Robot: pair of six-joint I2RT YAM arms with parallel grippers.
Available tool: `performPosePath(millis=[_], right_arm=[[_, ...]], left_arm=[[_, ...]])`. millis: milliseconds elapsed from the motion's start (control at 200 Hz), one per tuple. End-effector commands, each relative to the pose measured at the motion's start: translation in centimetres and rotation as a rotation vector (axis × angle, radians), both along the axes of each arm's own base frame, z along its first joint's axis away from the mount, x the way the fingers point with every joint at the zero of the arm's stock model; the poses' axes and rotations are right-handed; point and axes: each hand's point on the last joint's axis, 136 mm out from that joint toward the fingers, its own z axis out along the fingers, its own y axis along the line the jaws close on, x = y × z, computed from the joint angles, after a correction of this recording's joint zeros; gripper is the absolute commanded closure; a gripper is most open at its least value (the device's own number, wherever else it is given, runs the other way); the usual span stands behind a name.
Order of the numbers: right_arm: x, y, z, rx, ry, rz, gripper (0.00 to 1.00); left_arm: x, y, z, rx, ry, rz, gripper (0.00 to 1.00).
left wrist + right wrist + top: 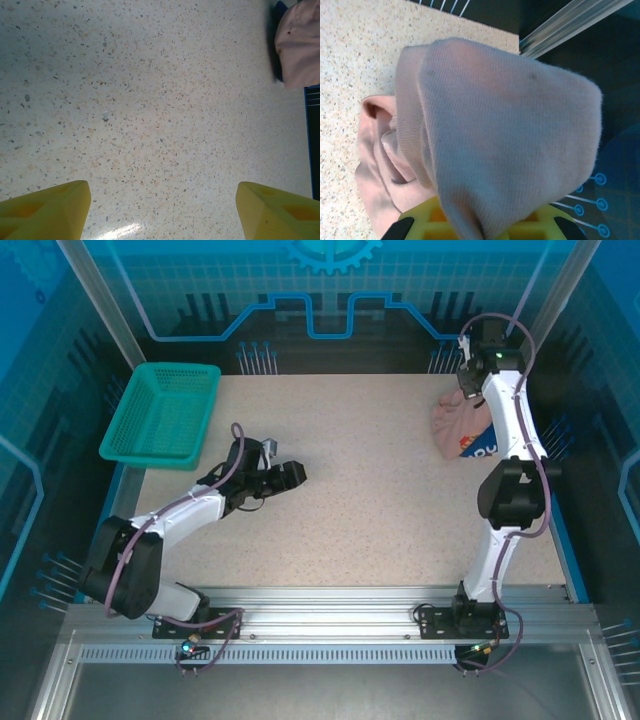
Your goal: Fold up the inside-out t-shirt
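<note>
Left hand [162, 202] spread wide, pink t-shirt [300, 45] — top right

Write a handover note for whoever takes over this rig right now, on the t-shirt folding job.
Left gripper: open, holding nothing, low over the table, left of centre.
Right gripper: shut on the t-shirt, at the far right corner.
T-shirt: bunched up in that corner, one part pinched and raised, the rest heaped on the table.
Done: shirt gripped by the right arm. No fold made yet.
Left: probably bring it to the middle, spread it flat with both arms, then fold it.
</note>
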Motion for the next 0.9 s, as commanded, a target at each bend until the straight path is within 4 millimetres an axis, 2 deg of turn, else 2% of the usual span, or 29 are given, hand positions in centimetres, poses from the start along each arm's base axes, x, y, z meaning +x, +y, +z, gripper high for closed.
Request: performPosePath(millis=[0, 70, 165, 445, 555, 635, 720, 895], right_arm=[[0.2, -1.9, 3.0, -0.037, -0.046, -0.017, 1.00], [-0.1, -3.4, 3.2, -0.080, -0.028, -0.042, 1.00], [-0.4, -5.4, 2.5, -0.106, -0.004, -0.086, 1.00], [0.8, -9.2, -3.1, -0.175, 0.105, -0.179, 1.00], [1.0, -9.1, -4.3, -0.163, 0.132, -0.192, 1.00], [1.1, -8.5, -3.4, -0.171, 0.113, -0.185, 1.00], [0.8, -7.2, -1.1, -0.162, 0.073, -0.168, 1.00], [-0.6, -2.1, 3.6, -0.114, -0.003, -0.088, 1.00]], left_arm=[[0.9, -1.0, 1.3, -0.014, -0.023, -0.022, 0.22], [1.1, -1.3, 1.2, -0.011, -0.021, -0.031, 0.23], [1.3, -1.7, 0.9, -0.014, -0.014, -0.037, 0.23], [1.7, -2.4, -0.1, -0.013, 0.019, -0.058, 0.23], [1.9, -2.6, -0.2, -0.011, 0.027, -0.065, 0.23], [1.9, -2.9, -0.3, -0.010, 0.030, -0.070, 0.23], [1.9, -3.3, -0.3, -0.011, 0.032, -0.078, 0.23], [1.7, -3.8, 0.0, -0.012, 0.028, -0.094, 0.23]])
